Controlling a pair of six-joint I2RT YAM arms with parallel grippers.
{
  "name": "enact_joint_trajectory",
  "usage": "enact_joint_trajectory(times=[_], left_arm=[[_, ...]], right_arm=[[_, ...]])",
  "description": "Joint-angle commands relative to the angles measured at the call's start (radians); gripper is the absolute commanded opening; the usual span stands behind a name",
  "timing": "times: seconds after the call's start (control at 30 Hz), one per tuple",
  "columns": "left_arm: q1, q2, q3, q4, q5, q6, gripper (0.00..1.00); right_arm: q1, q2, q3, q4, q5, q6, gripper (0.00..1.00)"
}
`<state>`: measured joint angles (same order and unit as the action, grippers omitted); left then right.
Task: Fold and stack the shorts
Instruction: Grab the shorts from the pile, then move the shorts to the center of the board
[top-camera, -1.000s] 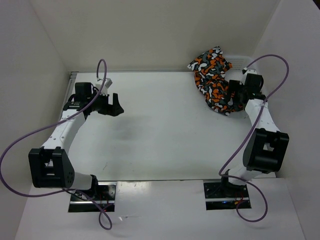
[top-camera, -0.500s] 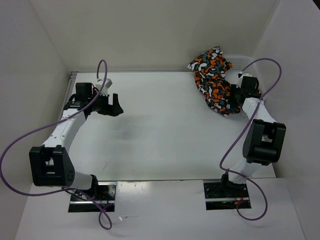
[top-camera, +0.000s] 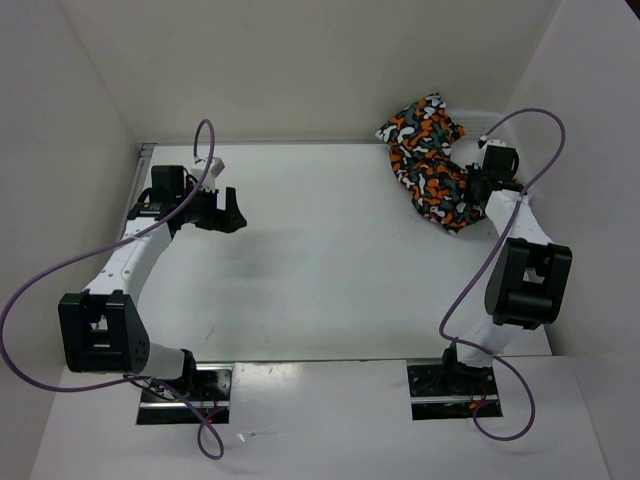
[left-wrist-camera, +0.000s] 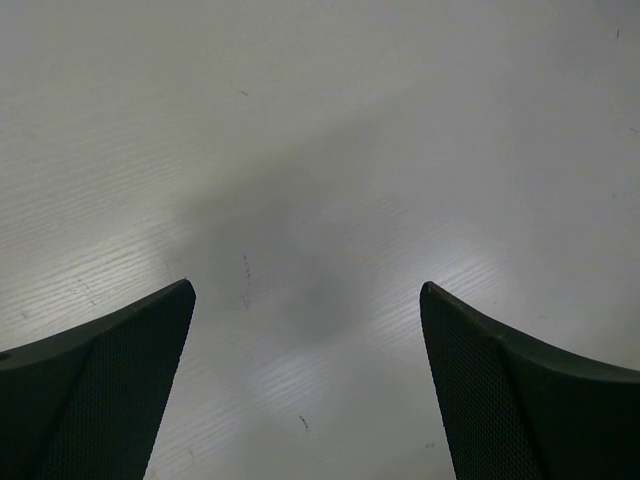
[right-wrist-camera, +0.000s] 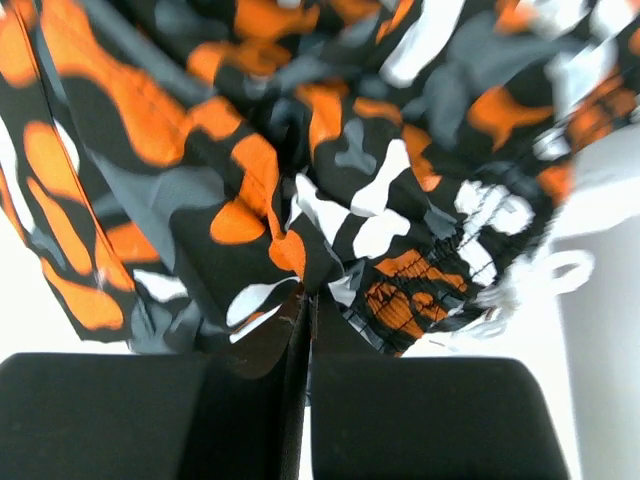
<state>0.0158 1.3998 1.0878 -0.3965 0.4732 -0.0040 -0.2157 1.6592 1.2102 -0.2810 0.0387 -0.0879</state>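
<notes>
The shorts, printed in orange, white, black and grey blotches, lie bunched at the table's far right corner, partly spilling over a white basket. My right gripper sits at their right edge. In the right wrist view its jaws are pressed together, with a fold of the shorts pinched at the tips. A white drawstring hangs at the waistband. My left gripper hovers over bare table at the far left, open and holding nothing.
The white mesh basket stands against the back wall behind the shorts. White walls close in the table at the back and on both sides. Purple cables loop above both arms.
My right gripper has closed from open onto the edge of the shorts and shifted slightly toward the back. The left arm has not moved.
</notes>
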Motion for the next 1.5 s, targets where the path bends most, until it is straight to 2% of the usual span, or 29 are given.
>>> enact_joint_trajectory(times=[0.0,0.17,0.4,0.6,0.63,0.73,0.8,0.83,0.9,0.93,1.0,1.1,1.13,1.17,1.23,1.27,1.33,1.37,1.47], left_arm=[[-0.004,0.004,0.001,0.015,0.007,0.004,1.00],[-0.004,0.004,0.032,0.033,0.007,0.004,1.00],[-0.004,0.004,0.115,0.042,-0.002,0.004,1.00],[-0.004,-0.041,0.185,0.030,0.031,0.004,1.00],[-0.004,-0.050,0.185,0.030,0.031,0.004,1.00],[-0.004,-0.100,0.185,0.030,0.012,0.004,1.00],[-0.004,-0.146,0.176,0.018,-0.004,0.004,1.00],[0.009,-0.162,0.167,0.018,-0.019,0.004,1.00],[0.029,-0.203,0.156,0.009,-0.053,0.004,1.00],[0.042,-0.228,0.144,0.008,-0.088,0.004,1.00],[0.055,-0.261,0.132,0.008,-0.117,0.004,1.00],[0.079,-0.283,0.107,-0.001,-0.151,0.004,1.00],[0.090,-0.283,0.098,-0.001,-0.160,0.004,1.00],[0.090,-0.283,0.098,-0.001,-0.160,0.004,1.00],[0.090,-0.283,0.089,-0.011,-0.160,0.004,1.00],[0.090,-0.283,0.089,-0.021,-0.160,0.004,1.00],[0.090,-0.272,0.078,-0.021,-0.171,0.004,1.00],[0.090,-0.272,0.069,-0.031,-0.183,0.004,1.00],[0.090,-0.236,0.069,-0.086,-0.215,0.004,1.00]], right_arm=[[-0.001,-0.062,0.170,0.065,0.043,-0.038,0.00],[0.010,-0.117,0.374,0.023,0.043,-0.059,0.00],[0.111,-0.196,0.483,0.049,0.043,-0.186,0.00],[0.379,-0.201,0.701,0.046,0.058,-0.367,0.00],[0.468,-0.187,0.797,0.046,0.069,-0.378,0.00],[0.622,-0.081,1.059,-0.029,0.082,-0.366,0.00],[0.680,0.027,1.202,-0.070,0.072,-0.302,0.00],[0.703,0.063,1.332,-0.114,0.072,-0.282,0.00],[0.734,0.150,1.466,-0.182,0.038,-0.216,0.00],[0.734,0.166,1.482,-0.196,0.029,-0.185,0.00],[0.734,0.175,1.447,-0.228,0.041,-0.130,0.00],[0.734,0.107,1.240,-0.230,0.079,-0.089,0.00],[0.734,0.079,1.165,-0.219,0.089,-0.088,0.06],[0.734,0.054,1.023,-0.208,0.117,-0.088,0.18],[0.734,0.002,0.909,-0.199,0.142,-0.088,0.23],[0.699,-0.007,0.823,-0.199,0.142,-0.073,0.35],[0.641,-0.007,0.775,-0.217,0.129,-0.020,0.46],[0.568,-0.007,0.753,-0.231,0.109,0.002,0.65],[0.462,-0.007,0.688,-0.280,-0.038,0.050,0.74]])
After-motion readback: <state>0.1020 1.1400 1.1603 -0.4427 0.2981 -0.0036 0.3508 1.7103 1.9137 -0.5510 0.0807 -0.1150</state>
